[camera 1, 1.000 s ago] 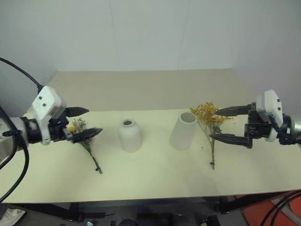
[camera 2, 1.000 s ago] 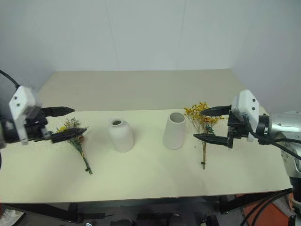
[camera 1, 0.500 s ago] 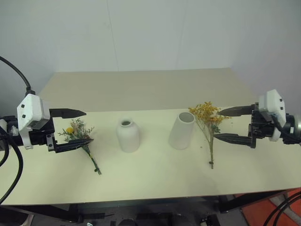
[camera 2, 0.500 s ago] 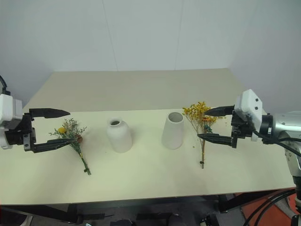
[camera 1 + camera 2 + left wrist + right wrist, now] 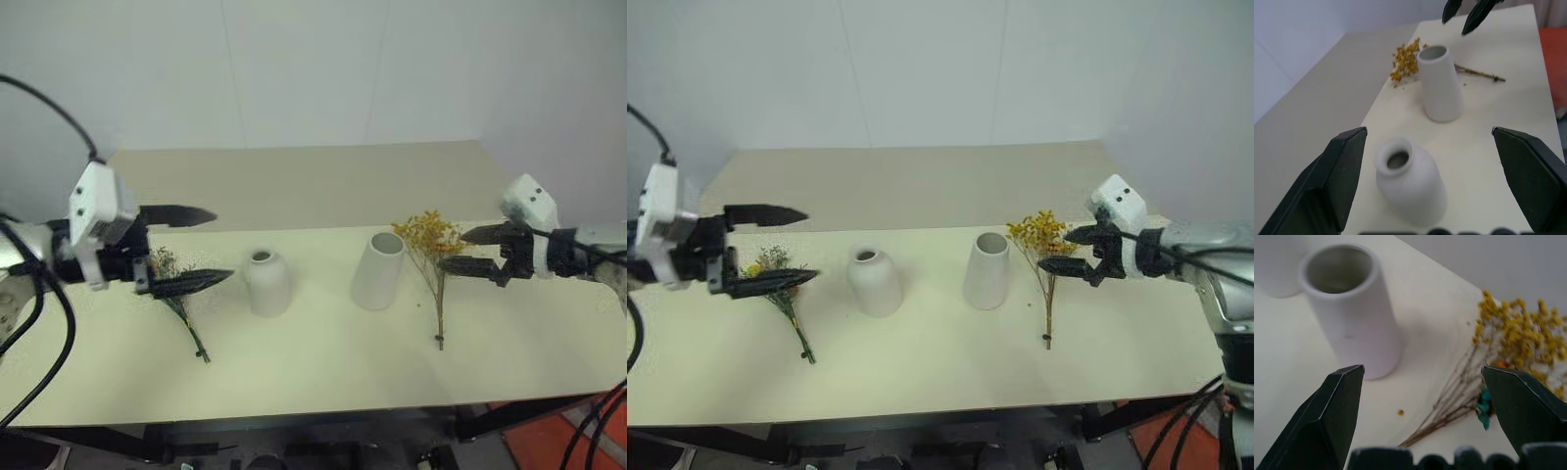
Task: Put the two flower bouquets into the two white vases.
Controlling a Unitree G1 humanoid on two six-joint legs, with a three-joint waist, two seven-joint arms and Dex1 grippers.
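Observation:
A bushy golden-yellow bouquet [image 5: 431,240] lies on the table with its stems [image 5: 1449,406] pointing at the front edge. My right gripper [image 5: 453,250] hangs open at its right side, fingertips by the blooms, tilted down, holding nothing. The wide white cylinder vase [image 5: 377,269] stands just left of that bouquet. Further left stands the rounded narrow-necked vase [image 5: 266,282]. The small green-grey sprig bunch [image 5: 176,294] lies left of it. My left gripper [image 5: 220,245] hovers open above that bunch, pointing at the bottle vase [image 5: 1408,181]. The left wrist view also shows the cylinder vase [image 5: 1440,83].
The beige table [image 5: 313,186] stretches back to a white wall. Its front edge runs below the bouquets' stems. An orange-red patch [image 5: 578,441] shows past the table's front right corner.
My left gripper has swung right and a little up, staying over the sprig bunch. My right gripper has rolled, tipped down and moved closer to the yellow blooms.

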